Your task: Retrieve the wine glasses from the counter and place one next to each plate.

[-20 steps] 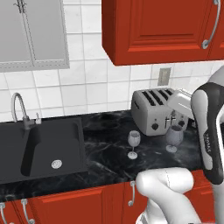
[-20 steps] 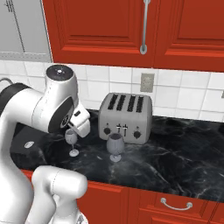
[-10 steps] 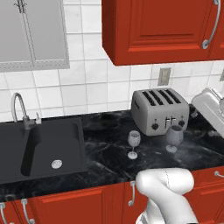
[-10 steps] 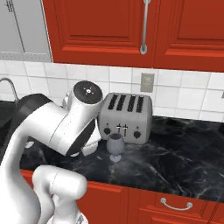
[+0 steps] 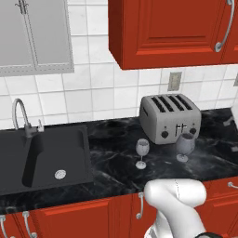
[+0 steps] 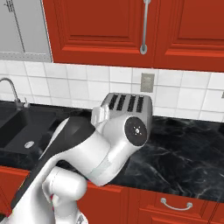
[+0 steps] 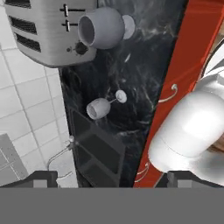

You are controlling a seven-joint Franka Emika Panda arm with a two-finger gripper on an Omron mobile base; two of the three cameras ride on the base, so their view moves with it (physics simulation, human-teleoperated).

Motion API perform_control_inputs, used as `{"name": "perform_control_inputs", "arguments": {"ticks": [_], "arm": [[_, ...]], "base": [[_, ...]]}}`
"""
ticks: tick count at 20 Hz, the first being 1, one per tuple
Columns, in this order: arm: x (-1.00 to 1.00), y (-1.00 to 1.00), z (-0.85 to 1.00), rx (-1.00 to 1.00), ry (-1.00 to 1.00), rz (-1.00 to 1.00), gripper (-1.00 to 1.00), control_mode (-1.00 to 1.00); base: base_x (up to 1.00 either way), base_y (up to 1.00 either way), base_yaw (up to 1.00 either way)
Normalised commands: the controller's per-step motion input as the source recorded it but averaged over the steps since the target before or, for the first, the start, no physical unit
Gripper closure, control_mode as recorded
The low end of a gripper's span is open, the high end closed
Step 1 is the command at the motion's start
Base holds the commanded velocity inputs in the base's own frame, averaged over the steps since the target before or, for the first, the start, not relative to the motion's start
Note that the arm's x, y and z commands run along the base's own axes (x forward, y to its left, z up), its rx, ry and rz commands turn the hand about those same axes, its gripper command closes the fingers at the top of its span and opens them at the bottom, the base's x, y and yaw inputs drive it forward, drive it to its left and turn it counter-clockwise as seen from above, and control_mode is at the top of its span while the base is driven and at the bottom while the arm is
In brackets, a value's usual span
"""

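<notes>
On the counter, both wine glasses stood before the toaster.
My gripper hung spread wide, grasping nothing; my own arm blocked the right view.

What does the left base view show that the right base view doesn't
Left base view alone: two wine glasses standing upright on the counter, one toward the sink, the other right in front of the toaster. In the right base view the arm covers that stretch of worktop.

Right base view alone: the arm's big white and dark link swung across the middle, and a drawer handle at lower right.

Both: toaster, sink, faucet, wall outlet, black counter, red cabinets.
</notes>
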Motion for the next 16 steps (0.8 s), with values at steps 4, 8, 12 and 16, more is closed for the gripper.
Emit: {"name": "perform_control_inputs", "arguments": {"ticks": [4, 8, 12, 16], "arm": [[0.00, -0.35, -0.19, 0.34, 0.09, -0.01, -1.00, -1.00], [0.01, -0.10, -0.44, 0.12, 0.11, 0.00, -1.00, -1.00], [0.12, -0.06, -0.48, 0.00, 0.14, 0.00, -1.00, -1.00], [0.09, -0.19, -0.34, 0.12, 0.19, 0.02, -1.00, -1.00]], "base": [[0.00, 0.00, 0.00], [0.00, 0.00, 0.00], [0.00, 0.00, 0.00], [0.00, 0.00, 0.00]]}}
